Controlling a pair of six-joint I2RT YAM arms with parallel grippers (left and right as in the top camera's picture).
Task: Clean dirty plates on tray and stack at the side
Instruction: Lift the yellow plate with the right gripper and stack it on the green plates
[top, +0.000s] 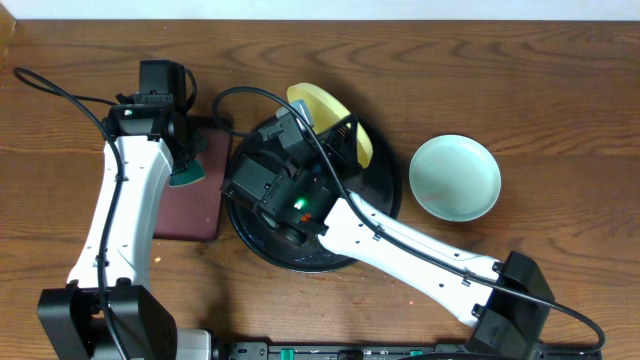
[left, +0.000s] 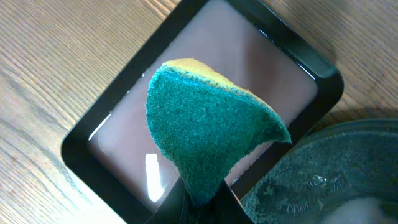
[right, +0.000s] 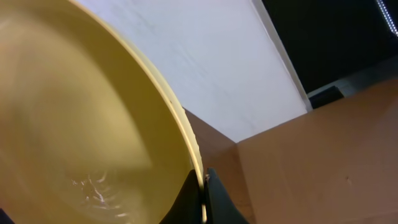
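Note:
My right gripper (top: 312, 120) is shut on the rim of the pale yellow plate (top: 330, 115) and holds it tilted up on edge above the round black tray (top: 385, 195). In the right wrist view the plate (right: 74, 124) fills the left side, its rim pinched between the fingers (right: 202, 186). My left gripper (top: 185, 160) is shut on a green and yellow sponge (left: 205, 130) over the maroon tray (left: 118, 124). One pale turquoise plate (top: 455, 177) lies flat on the table to the right of the black tray.
The maroon rectangular tray with a black rim (top: 190, 205) lies just left of the black tray, whose rim (left: 323, 168) shows in the left wrist view. Cables run along both arms.

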